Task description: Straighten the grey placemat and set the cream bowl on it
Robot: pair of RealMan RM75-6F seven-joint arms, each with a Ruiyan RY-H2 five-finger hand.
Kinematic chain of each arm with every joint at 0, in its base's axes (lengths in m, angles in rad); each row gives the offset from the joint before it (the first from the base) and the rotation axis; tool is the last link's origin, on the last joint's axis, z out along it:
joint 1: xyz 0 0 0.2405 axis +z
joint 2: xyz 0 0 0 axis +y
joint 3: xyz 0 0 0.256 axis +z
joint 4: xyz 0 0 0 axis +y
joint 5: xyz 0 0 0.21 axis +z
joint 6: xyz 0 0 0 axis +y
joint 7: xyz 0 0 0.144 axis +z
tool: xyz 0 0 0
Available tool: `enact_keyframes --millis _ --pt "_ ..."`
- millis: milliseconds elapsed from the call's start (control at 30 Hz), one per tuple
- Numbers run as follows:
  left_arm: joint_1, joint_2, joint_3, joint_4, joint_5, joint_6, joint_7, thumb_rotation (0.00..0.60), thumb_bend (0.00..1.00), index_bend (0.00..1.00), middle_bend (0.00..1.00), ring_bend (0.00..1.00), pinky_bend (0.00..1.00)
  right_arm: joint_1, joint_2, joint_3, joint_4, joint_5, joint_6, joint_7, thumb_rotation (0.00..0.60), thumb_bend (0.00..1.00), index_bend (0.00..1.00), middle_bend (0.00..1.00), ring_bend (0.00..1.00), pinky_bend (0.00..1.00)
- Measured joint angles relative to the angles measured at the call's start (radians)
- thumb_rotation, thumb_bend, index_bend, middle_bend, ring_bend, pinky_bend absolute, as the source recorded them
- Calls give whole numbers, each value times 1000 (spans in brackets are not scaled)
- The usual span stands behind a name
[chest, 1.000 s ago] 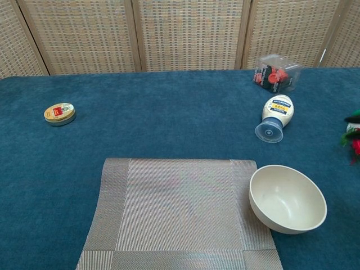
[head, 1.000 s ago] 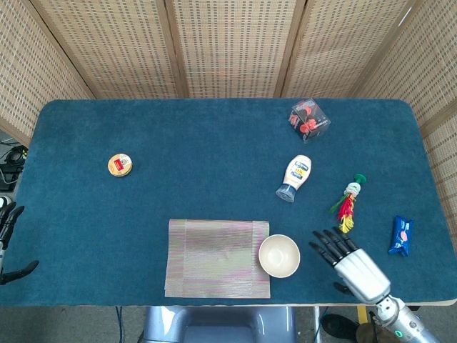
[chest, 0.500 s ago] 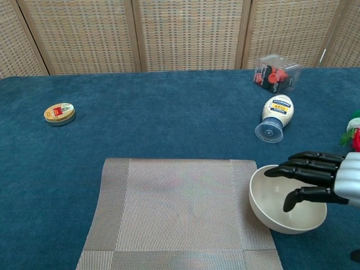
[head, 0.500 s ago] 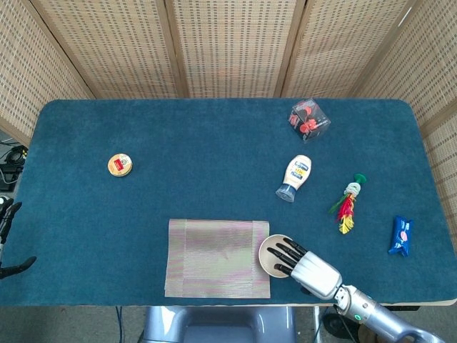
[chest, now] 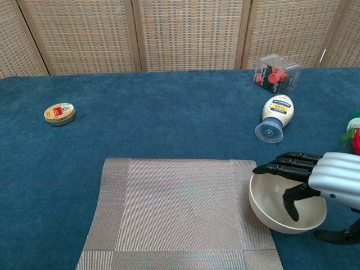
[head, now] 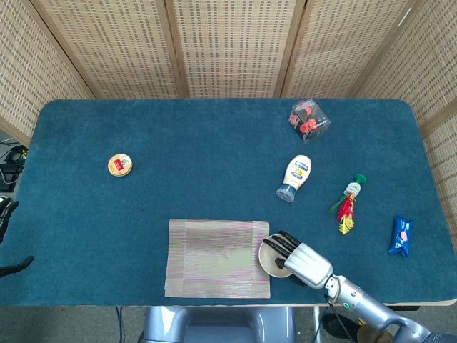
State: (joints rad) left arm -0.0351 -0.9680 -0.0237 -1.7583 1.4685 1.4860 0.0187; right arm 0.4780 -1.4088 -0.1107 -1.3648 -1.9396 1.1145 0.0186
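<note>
Right fingers (chest: pixel 281 167): black, spread and reaching left over the cream bowl's open mouth, index finger dipped inside the rim; whether they actually touched or held the bowl could not be told.
Right hand (chest: pixel 315 179): silver-backed, came in from the right near edge, over the bowl's right half.
Left hand (head: pixel 7 239): only dark fingertips showed at the far left edge, off the table; how far apart they were could not be told.
Round cream bowl (chest: pixel 273 205): upright, mouth up, at the near right, its left side overlapping the placemat's right edge.
Grey woven rectangular placemat (head: pixel 214 257): flat at the near middle, long axis running left to right, edges close to square with the table's near edge.
Surface: table under a deep blue cloth (head: pixel 200 143).
Room: woven cane screen panels (head: pixel 228 43) stood behind the far edge.
</note>
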Motion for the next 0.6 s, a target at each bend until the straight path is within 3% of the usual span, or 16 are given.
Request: enact_keyframes --millis 333,600 --pt "5 6 -1 2 1 9 -16 600 0 0 0 0 0 1 -6 8 30 24 110 129 600 549 675 0 0 0" --pt "13 9 -1 1 5 24 -26 600 0 0 0 0 0 -9 75 89 27 129 191 185 600 554 676 0 0 0"
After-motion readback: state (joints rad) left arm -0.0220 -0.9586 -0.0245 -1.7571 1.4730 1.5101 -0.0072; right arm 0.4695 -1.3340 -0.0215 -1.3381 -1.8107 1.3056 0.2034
